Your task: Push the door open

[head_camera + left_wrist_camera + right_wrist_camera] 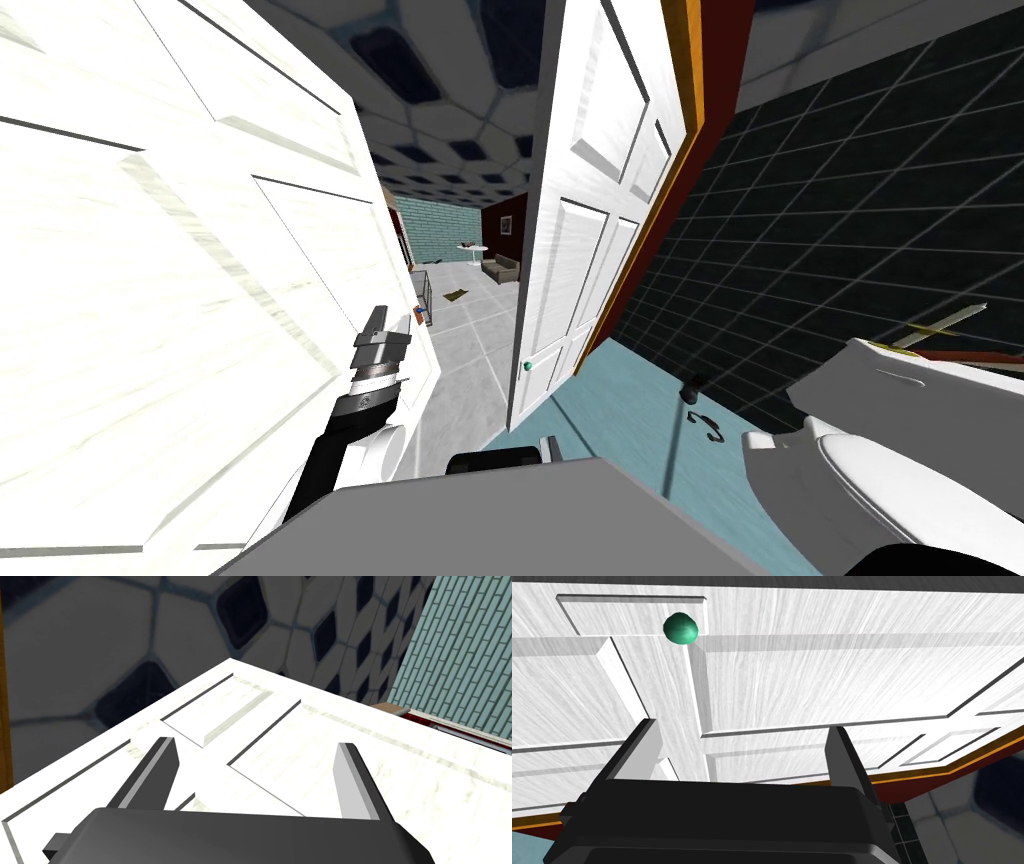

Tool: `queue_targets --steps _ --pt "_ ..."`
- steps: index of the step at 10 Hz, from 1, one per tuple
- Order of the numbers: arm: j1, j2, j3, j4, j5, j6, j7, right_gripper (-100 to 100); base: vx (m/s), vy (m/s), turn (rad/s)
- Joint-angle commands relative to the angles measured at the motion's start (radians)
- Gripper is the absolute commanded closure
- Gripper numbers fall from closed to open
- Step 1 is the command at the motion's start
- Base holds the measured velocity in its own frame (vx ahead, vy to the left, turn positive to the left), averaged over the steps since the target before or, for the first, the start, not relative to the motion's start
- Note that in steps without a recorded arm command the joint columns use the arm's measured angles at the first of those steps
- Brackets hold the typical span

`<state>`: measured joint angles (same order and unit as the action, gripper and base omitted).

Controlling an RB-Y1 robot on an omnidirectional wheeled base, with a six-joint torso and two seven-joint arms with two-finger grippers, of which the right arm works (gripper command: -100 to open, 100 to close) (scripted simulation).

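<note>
Two spread fingers (160, 771) of the left gripper (257, 743) hold nothing. They lie close along the panelled face of the left leaf (310, 766), near its free edge, and I cannot tell whether they touch it. The right gripper (742, 725) is likewise spread and empty. It points at the right leaf (812, 676), with the green knob (681, 628) ahead of its fingertips and apart from them.

In the head view, a gap stands left of the knob, between the two white leaves. Grey floor (470, 350) and a far sofa (500, 268) show through it. On the knob's other side, the right leaf hangs from an orange frame (690, 120).

Judging by that gap, the door is partly open — most of the push looks done. What seems left is to swing the left leaf further from the knob, so the opening widens.
</note>
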<state>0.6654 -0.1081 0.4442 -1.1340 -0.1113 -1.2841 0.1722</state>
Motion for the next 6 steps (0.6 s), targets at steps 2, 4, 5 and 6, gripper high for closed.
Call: queue_targets --steps 2,4,5,6 --pt "0.008 0.005 0.023 0.055 0.002 -0.039 0.013 -100 0.087 -0.053 0.121" --pt "0.015 0.006 0.039 0.099 0.003 -0.070 0.020 -100 0.094 -0.049 0.105" --pt "0.018 0.006 0.047 0.121 0.003 -0.086 0.023 -100 0.087 -0.051 0.124" --pt "0.021 0.007 0.054 0.142 0.003 -0.100 0.026 -100 0.087 -0.049 0.124"
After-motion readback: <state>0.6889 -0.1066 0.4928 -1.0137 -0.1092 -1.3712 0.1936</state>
